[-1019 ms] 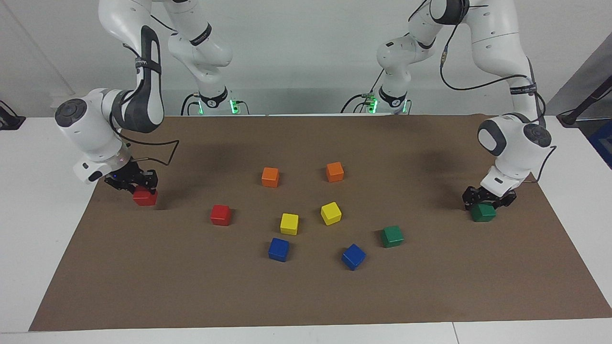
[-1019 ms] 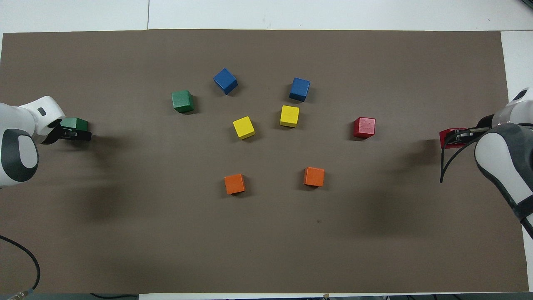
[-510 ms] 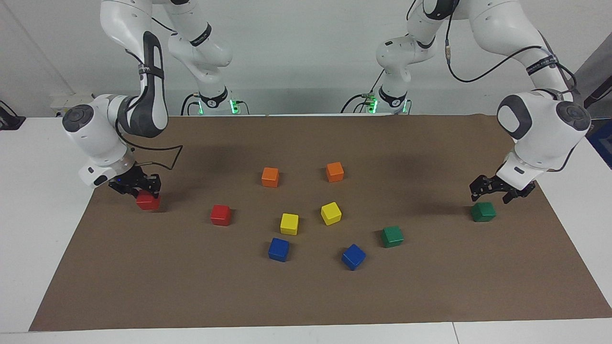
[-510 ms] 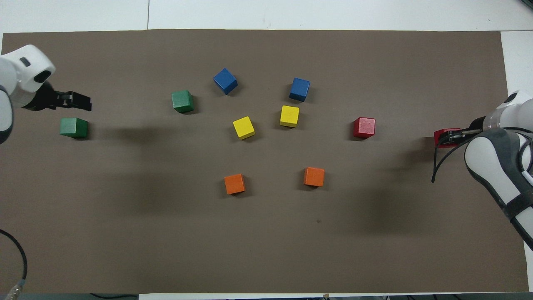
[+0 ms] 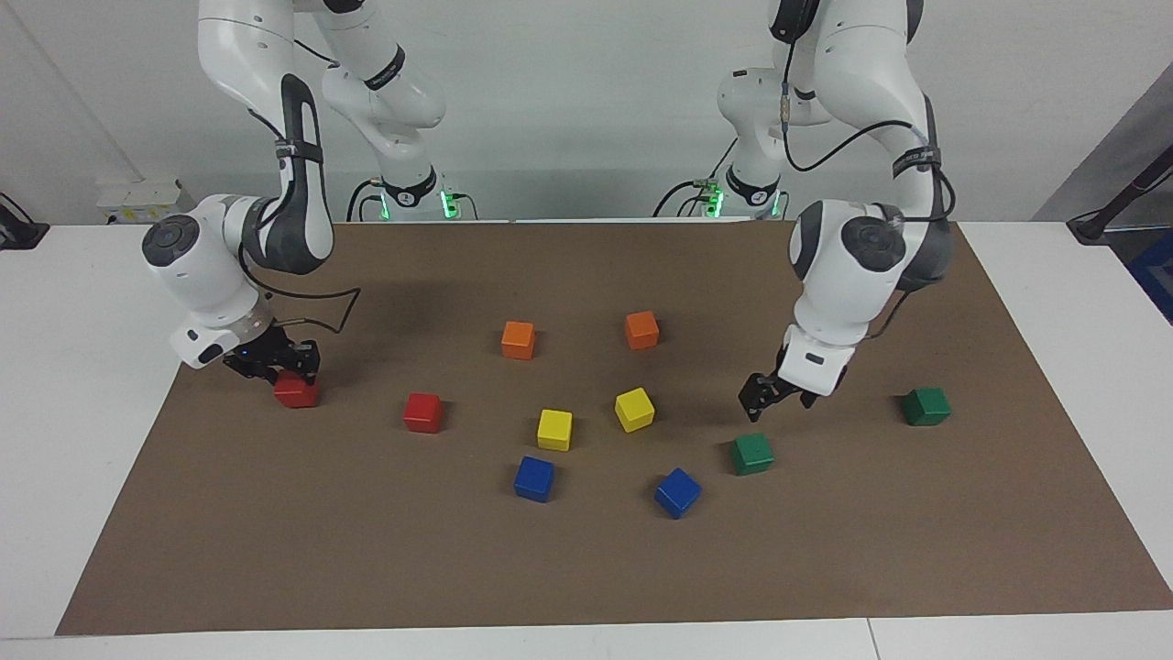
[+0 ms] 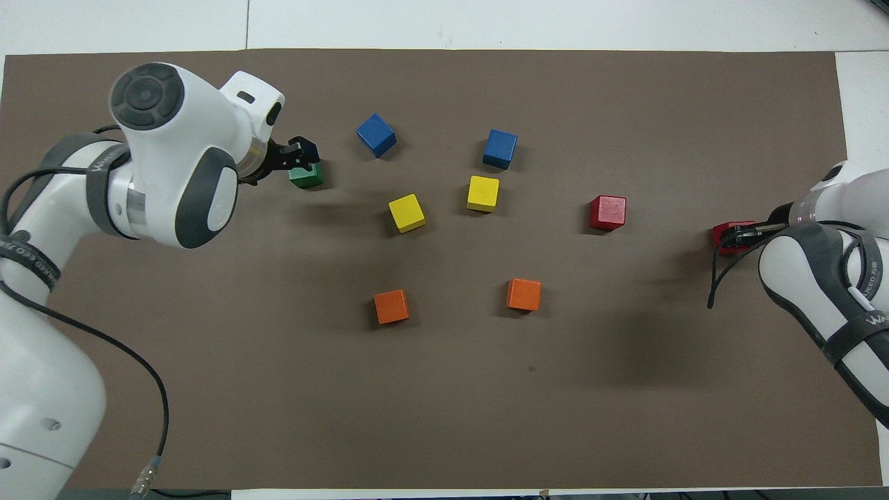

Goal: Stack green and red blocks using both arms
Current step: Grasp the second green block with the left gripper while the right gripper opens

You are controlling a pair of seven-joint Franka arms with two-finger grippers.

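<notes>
No stacks yet. Our left pincer (image 5: 768, 400) hangs open over the middle green block (image 5: 752, 454); the other green block (image 5: 926, 406) sits alone. Right pincer (image 5: 275, 360) grips a red block (image 5: 296, 392) near the second red block (image 5: 423, 412).

1. Both arms are glossy white, built of rounded jointed segments.
2. Dark grey caps cover the round joints, and dark grey panels run along some links of the right arm (image 5: 293, 183) and the left arm (image 5: 861, 247).
3. Black cables loop outside each arm, held by black bands with small white lettering.
4. Each white wrist block ends in a small black gripper.
5. Green lights glow at both bases.
</notes>
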